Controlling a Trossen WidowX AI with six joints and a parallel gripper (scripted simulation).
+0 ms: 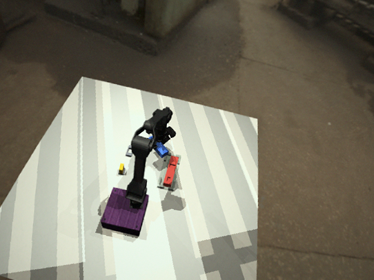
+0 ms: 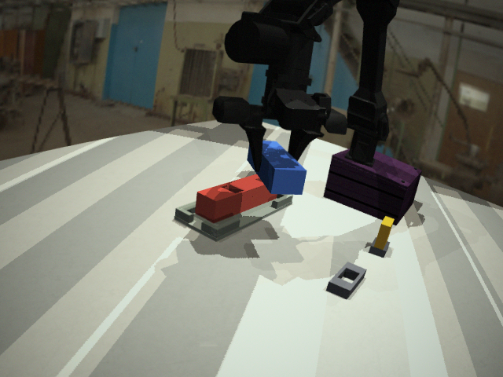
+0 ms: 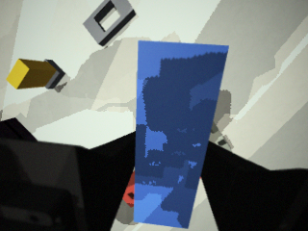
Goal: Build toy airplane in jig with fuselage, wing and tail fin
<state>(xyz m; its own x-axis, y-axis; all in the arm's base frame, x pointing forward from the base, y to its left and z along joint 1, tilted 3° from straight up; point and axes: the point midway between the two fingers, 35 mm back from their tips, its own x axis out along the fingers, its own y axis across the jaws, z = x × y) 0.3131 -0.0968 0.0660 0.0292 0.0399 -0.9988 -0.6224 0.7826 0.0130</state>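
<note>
The gripper is shut on the blue wing, a long block held in the air. In the exterior view the wing overlaps the far end of the red fuselage; in the top view it is beside the fuselage's far end. The wing's tab is hidden. The fuselage lies in the grey-green cradle, its sockets empty in the top view. The yellow tail fin stands upright in a small dark holder.
A dark rectangular ring with an open middle lies near the tail fin. The purple base block carries the arm and stands behind the tail fin in the exterior view.
</note>
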